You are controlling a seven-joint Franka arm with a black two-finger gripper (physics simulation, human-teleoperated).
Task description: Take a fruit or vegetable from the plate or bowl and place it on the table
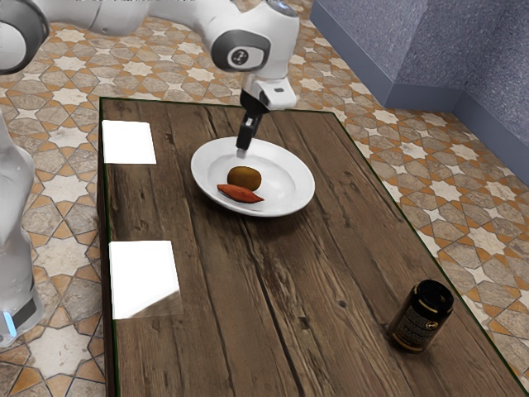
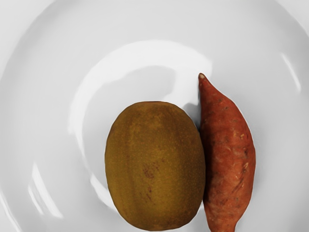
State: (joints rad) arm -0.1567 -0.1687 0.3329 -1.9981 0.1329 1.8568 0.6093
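Hand (image 1: 242, 150) above white plate (image 1: 304, 184), can't tell if clenched or released. Brn. fruit (image 2: 154, 166) & orange-red veg (image 2: 229, 154) side by side on it; dk. jar (image 1: 421, 318) well apart on surface (image 1: 248, 331).

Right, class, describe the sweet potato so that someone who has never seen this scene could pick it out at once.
On the wooden table is a wide white plate. Two things lie in it, side by side; the sweet potato is the slim, orange-red one. It tapers to a point at both ends, whereas the kiwi is brown, plump and rounded.
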